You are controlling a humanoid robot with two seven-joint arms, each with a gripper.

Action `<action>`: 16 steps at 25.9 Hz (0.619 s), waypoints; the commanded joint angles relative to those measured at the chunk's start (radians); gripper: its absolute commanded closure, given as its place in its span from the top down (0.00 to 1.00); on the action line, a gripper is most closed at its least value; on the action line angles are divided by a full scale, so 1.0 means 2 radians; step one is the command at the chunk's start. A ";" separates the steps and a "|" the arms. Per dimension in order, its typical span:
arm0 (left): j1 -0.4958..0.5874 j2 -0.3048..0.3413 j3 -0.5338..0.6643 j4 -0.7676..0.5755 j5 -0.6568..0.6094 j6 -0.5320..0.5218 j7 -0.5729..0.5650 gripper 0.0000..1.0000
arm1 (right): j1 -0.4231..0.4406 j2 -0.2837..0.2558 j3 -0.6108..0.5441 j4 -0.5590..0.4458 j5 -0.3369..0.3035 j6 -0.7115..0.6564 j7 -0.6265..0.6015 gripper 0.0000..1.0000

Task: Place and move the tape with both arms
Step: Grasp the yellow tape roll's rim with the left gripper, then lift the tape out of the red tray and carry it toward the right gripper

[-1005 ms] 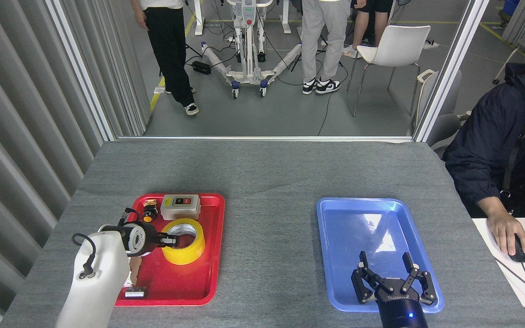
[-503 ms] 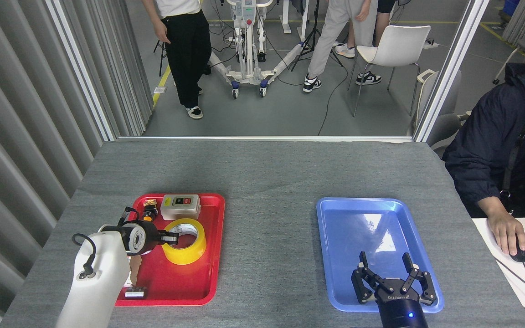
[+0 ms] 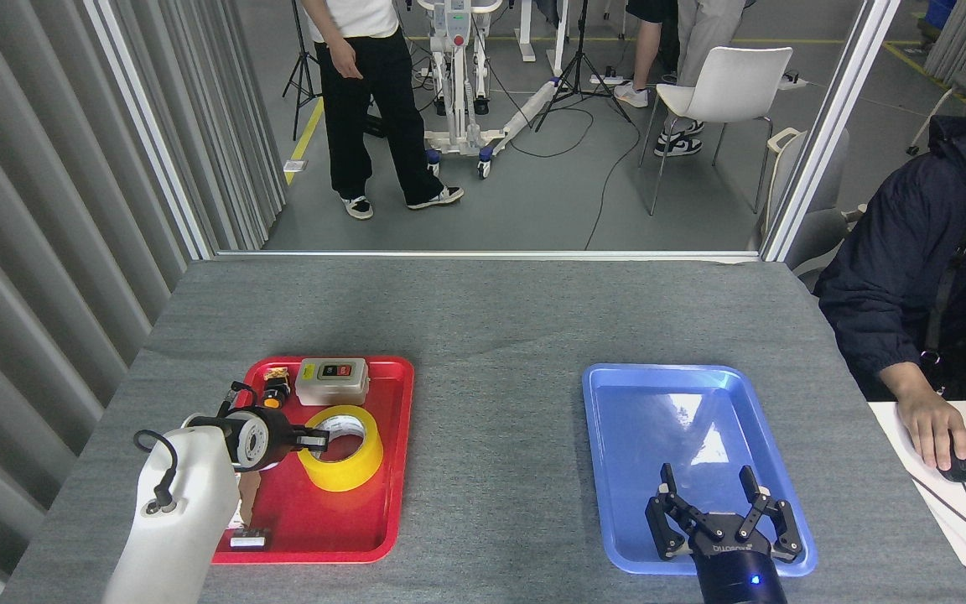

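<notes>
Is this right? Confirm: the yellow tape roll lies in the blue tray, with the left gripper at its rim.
Not quite. The head view shows the yellow tape roll lying in the red tray, not the blue tray. The left gripper is indeed at its rim.

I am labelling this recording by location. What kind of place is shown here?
Probably a robotics lab or test workshop: a grey table inside a partitioned cell, a wheeled equipment stand with cables on the concrete floor beyond, and a person at a desk with a mouse.
</notes>
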 commanded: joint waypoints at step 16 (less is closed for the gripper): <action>0.015 0.021 0.052 -0.041 0.024 -0.019 0.010 0.02 | -0.007 0.005 0.000 0.000 0.010 -0.001 0.000 1.00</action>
